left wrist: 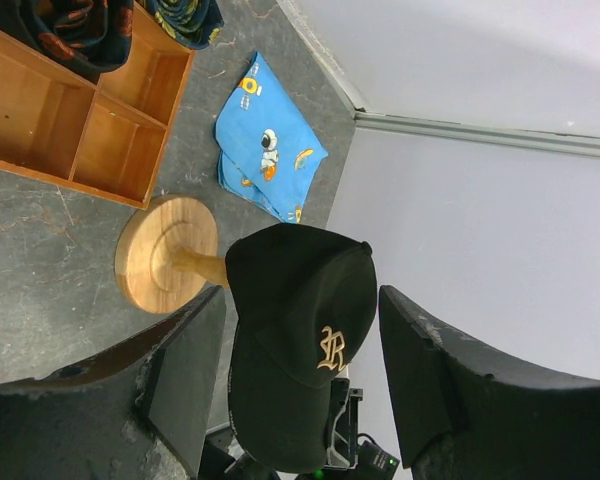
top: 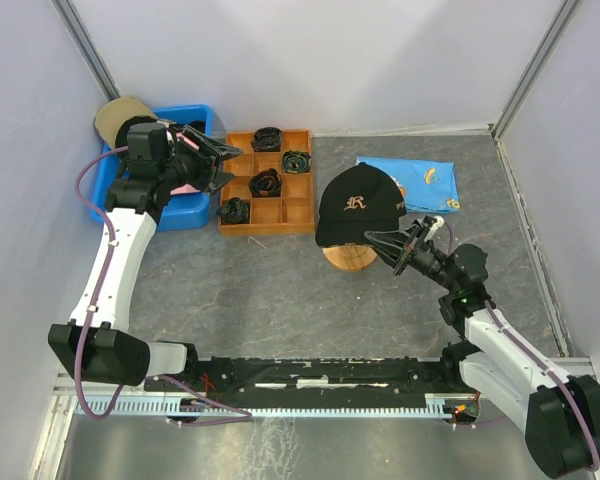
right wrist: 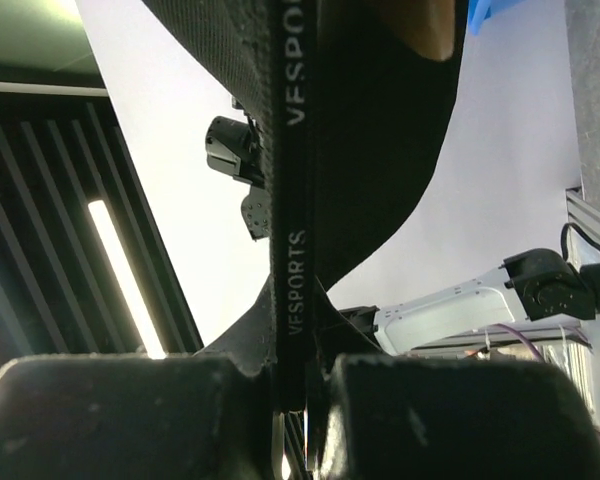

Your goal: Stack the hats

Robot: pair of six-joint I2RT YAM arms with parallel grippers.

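On the grey, stone-patterned table [top: 280, 300], a black cap [top: 358, 205] of smooth fabric, with round crown, curved brim and a pale stitched emblem on the front. Sits on a turned wooden stand [top: 345, 258] with a flat disc base and a thin stem.

At the cap's lower edge, the right pincer [top: 378, 243], closed tight. Between its dark, matt fingers [right wrist: 130, 420], a thin black band of the cap, printed "VESPORTS". Right arm low and bent at the elbow, reaching from the near right corner toward the stand.

Left arm stretched up along the left wall, wrist turned to the right, over the blue plastic bin [top: 195, 113]. At its end, the left pincer [top: 230, 166], spread wide and holding nothing, above the border between the bin and the wooden tray [top: 298, 210] of square compartments.

In the tray, four small black coiled bundles [top: 266, 183]. At the far corner of the bin, a tan cap [top: 118, 113], partly hidden behind the wrist. Beyond the stand, a folded blue cartoon-print cloth [top: 412, 180], flat on the table.
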